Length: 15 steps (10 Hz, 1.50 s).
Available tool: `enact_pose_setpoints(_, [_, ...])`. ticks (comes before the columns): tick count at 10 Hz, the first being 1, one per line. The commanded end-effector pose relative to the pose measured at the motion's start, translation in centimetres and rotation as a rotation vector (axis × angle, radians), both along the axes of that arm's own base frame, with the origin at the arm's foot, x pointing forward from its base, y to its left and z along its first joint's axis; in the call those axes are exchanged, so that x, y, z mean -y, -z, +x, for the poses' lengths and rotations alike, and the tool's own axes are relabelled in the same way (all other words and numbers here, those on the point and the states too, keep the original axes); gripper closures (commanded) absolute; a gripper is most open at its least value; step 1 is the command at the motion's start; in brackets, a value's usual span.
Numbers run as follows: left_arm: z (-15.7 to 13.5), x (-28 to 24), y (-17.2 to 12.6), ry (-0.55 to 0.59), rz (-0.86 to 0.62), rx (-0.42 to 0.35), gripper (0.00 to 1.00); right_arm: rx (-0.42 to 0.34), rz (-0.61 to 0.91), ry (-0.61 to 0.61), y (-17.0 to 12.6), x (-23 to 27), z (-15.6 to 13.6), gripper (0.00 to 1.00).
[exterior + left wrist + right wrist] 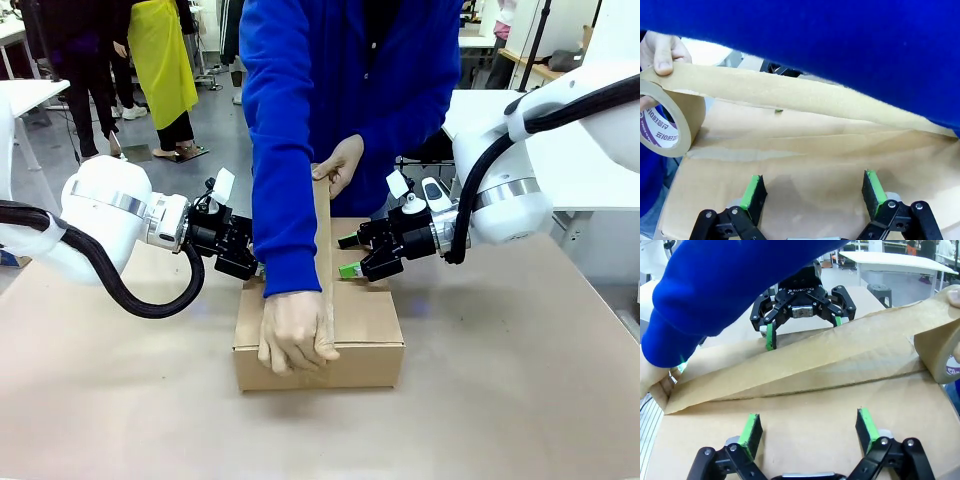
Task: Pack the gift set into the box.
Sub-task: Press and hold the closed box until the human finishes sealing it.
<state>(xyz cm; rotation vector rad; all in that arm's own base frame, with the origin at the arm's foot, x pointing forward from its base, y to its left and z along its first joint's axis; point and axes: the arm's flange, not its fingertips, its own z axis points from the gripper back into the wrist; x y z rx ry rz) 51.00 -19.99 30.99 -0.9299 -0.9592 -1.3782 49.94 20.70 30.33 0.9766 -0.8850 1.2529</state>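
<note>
The box (365, 325) lies in the middle of the table with its flaps closed. A person in a blue sleeve presses one hand (295, 335) on its near edge. The other hand (340, 165) pulls a strip of brown tape (322, 230) along the top seam from a tape roll (662, 125). My left gripper (248, 262) stands open at the box's left side, over the top (814, 182). My right gripper (347, 256) stands open at the right side, fingers above the lid (809, 421). Neither holds anything. The gift set is out of view.
The tape strip (805, 365) hangs raised between my two grippers, with the left gripper (804, 332) just to the left of it. The person's arm crosses in front of my left gripper. Bare brown tabletop (520, 400) lies around the box. White tables and people stand farther back.
</note>
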Motion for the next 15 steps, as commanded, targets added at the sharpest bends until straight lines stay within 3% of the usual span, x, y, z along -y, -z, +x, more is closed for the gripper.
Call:
enact_pose_setpoints(1, [-0.24,-0.03,0.41,0.012,-0.003,0.006,0.0,0.007,-0.012,0.008,-0.05,-0.08,-0.03,0.0])
enact_pose_setpoints(15, [-0.24,-0.03,0.41,0.012,-0.003,0.006,0.0,0.007,-0.012,0.008,-0.05,-0.08,-0.03,0.0])
